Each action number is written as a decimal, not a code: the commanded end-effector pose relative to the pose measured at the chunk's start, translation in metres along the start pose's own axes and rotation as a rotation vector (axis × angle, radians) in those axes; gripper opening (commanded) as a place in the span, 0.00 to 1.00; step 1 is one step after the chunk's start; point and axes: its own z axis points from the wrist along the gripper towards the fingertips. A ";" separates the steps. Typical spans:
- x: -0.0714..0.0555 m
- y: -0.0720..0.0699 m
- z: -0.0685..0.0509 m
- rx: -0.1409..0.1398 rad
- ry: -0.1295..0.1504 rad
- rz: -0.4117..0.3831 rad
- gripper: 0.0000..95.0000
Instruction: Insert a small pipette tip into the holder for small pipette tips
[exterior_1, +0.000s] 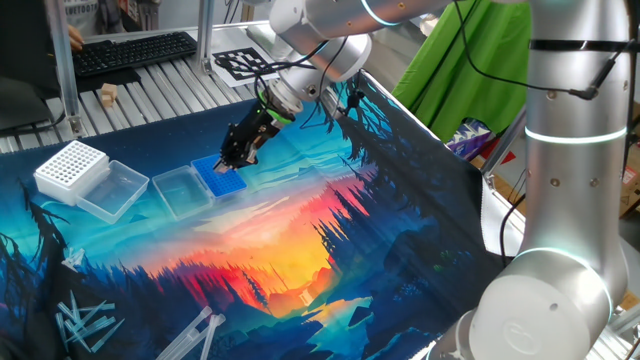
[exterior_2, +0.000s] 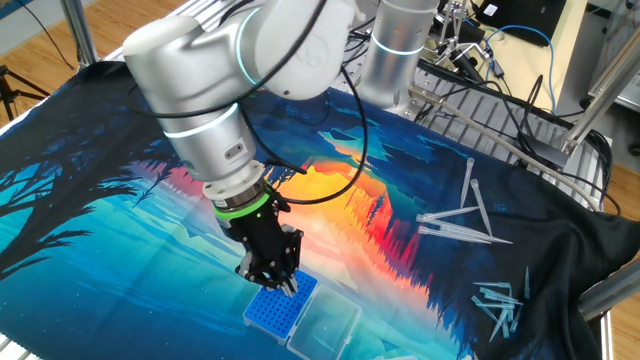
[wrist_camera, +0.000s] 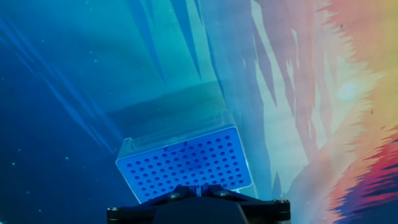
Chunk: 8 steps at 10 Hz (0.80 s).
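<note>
The small blue holder with its grid of fine holes lies on the printed mat, its clear lid open beside it. My gripper hangs just above the holder's middle, fingers pointing down. In the other fixed view the gripper touches or nearly touches the holder. In the hand view the holder fills the lower middle and my gripper is shut, with a thin pale sliver pinched between the fingertips that looks like the small pipette tip. Most of the tip is hidden.
A bigger white gridded rack with its clear lid stands at the left. Several loose small tips and longer tips lie near the mat's front edge. A keyboard is beyond the mat.
</note>
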 end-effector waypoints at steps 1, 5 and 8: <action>0.000 0.000 0.000 0.002 0.003 -0.008 0.00; -0.001 0.001 0.003 0.015 0.037 -0.017 0.00; -0.002 0.002 0.004 0.021 0.051 -0.028 0.00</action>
